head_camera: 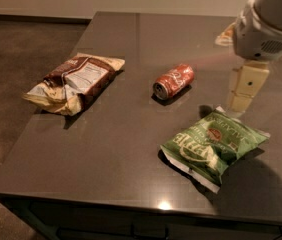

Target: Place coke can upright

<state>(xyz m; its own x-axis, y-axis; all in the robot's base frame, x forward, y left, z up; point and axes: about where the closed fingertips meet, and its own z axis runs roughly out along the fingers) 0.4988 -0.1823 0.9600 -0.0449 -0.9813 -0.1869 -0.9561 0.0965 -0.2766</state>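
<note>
The coke can (173,81) is red with white lettering and lies on its side near the middle of the dark table (121,149), its silver end facing the front left. My gripper (245,90) hangs from the white arm (266,24) at the right. It is above the table, to the right of the can and apart from it, just behind the green chip bag.
A green chip bag (212,145) lies at the front right, close below the gripper. A brown and cream chip bag (75,82) lies at the left near the table's edge. A pale object (224,35) sits at the back right, partly hidden by the arm.
</note>
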